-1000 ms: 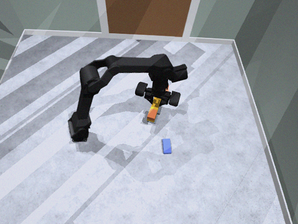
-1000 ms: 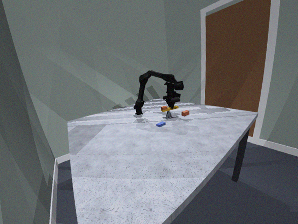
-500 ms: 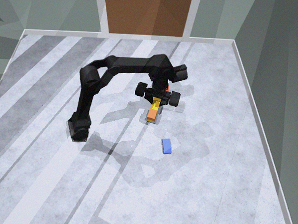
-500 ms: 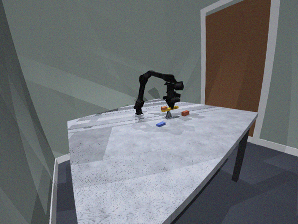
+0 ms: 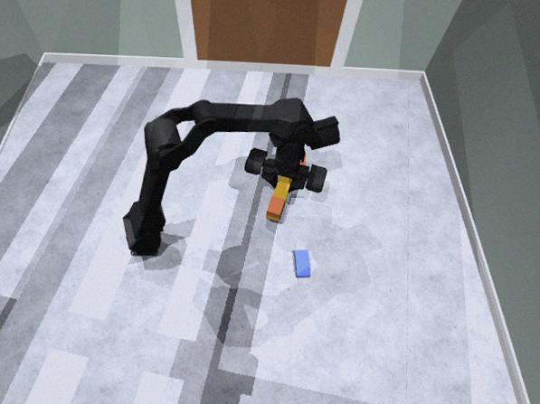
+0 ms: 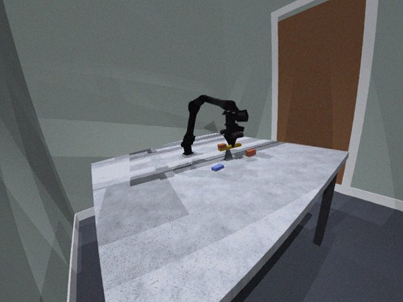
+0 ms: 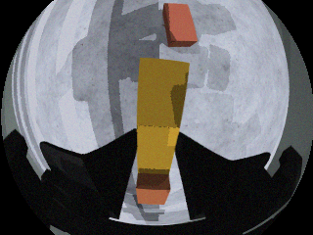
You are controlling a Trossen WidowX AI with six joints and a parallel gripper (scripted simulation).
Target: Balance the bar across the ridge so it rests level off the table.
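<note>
The yellow bar [image 5: 281, 189] [image 6: 237, 145] [image 7: 161, 93] is held clear of the table, with an orange block [image 5: 275, 206] [image 6: 221, 145] [image 7: 153, 196] on top of its near end. It looks close to level, its block end slightly lower in the exterior view. My gripper [image 5: 284, 184] [image 6: 233, 144] [image 7: 156, 135] is shut on the bar, between its middle and its bare end. The dark grey ridge [image 6: 227, 155] stands on the table directly under the bar's middle. The bar is at or just over its top; whether they touch I cannot tell. The ridge is mostly hidden in the other views.
A loose red-orange block [image 6: 250, 152] [image 7: 180, 23] lies on the table beyond the bar's bare end. A blue block [image 5: 302, 263] [image 6: 217, 167] lies on the table on the near side of the ridge. Shadows cross the tabletop.
</note>
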